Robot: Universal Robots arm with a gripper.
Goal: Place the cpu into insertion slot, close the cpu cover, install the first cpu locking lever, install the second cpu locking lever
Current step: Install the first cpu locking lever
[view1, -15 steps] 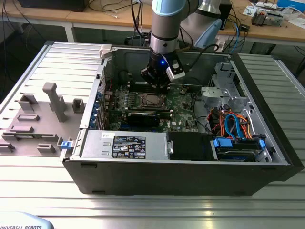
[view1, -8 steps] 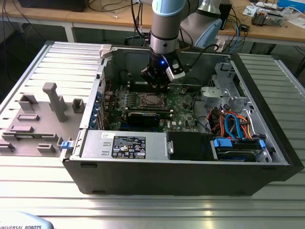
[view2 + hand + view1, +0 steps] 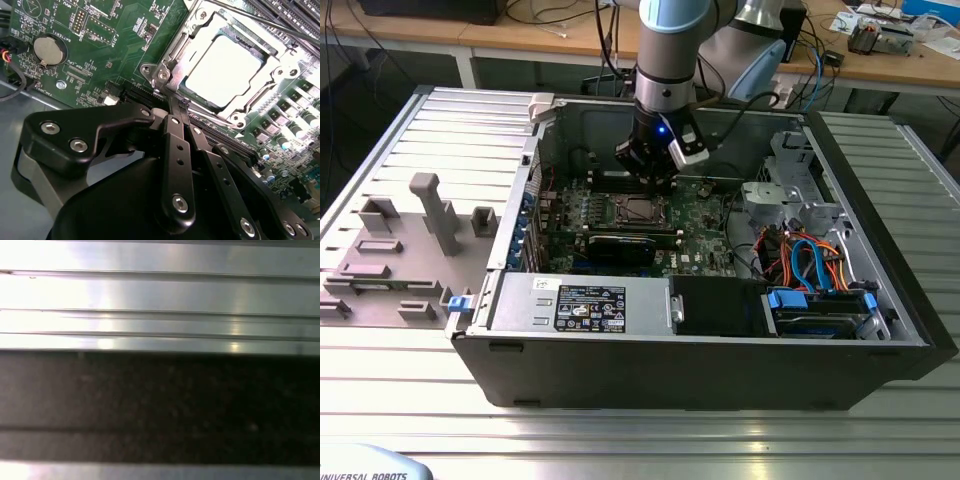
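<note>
End effector is clenched, fingers pressed together with nothing between them, tips right at the near edge of the socket frame in the second wrist view. In the exterior view it hangs straight down inside the open computer case, just above the motherboard.

Key relation: the insertion slot lies directly beyond the fingertips, touching or nearly so; can't tell which.

CPU already sits flat in the slot, silver top showing. CPU cover looks down around it, chip visible through its window.

A thin rod, likely a locking lever, runs along the far edge of the frame. Whether either lever is latched, can't tell.
</note>
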